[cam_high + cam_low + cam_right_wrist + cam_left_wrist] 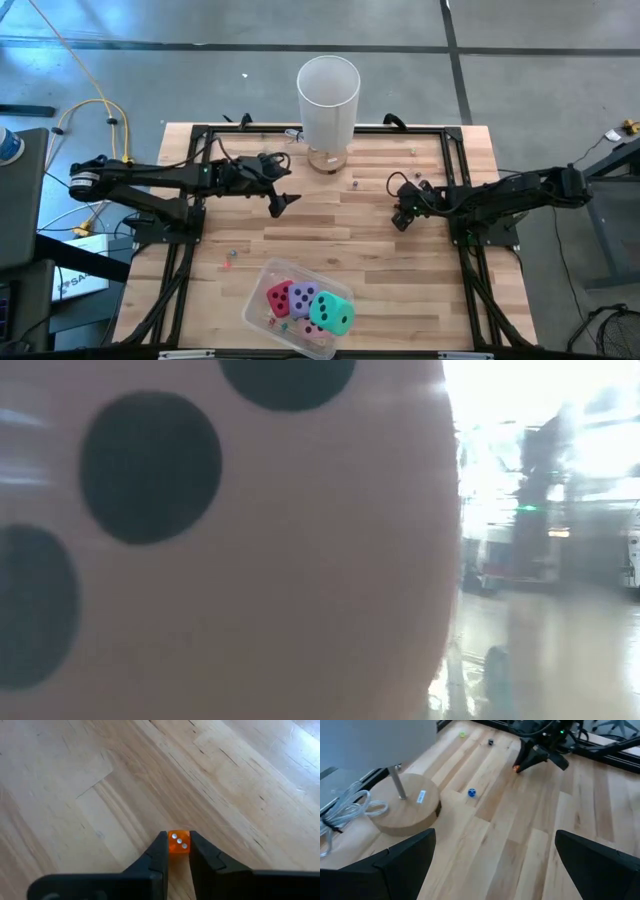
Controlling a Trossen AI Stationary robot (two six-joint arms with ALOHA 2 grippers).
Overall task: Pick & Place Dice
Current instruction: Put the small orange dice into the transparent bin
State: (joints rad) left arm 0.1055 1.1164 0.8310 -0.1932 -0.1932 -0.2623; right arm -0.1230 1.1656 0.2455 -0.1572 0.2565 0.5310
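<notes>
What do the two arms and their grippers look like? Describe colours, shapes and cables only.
Both arms are dark, near black, built of slim jointed links. The left gripper and right gripper each end in two flat, tapering black fingers. Black cables loop beside the wrists, and a small green light glows on the right arm.
</notes>
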